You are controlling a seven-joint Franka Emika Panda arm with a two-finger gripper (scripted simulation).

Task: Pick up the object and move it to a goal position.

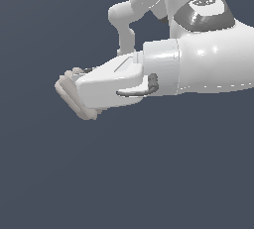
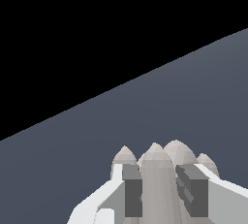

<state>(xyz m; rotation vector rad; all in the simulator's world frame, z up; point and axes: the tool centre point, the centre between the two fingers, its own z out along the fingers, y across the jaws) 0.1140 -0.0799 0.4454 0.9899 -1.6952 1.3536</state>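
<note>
In the wrist view the gripper (image 2: 162, 194) has its two dark gray pads (image 2: 131, 196) pressed on the sides of the object (image 2: 156, 179) — a pale beige blocky piece with rounded ridges poking out past the pads. The jaws are clamped on it. Beyond the object lies the flat gray-blue floor (image 2: 193, 97), then black. In the exterior view the white robot hand (image 1: 111, 86) lies sideways, and the object (image 1: 72, 94) sticks out at its tip — up off the floor (image 1: 124, 183). The white arm (image 1: 213, 59) reaches back behind the hand.
</note>
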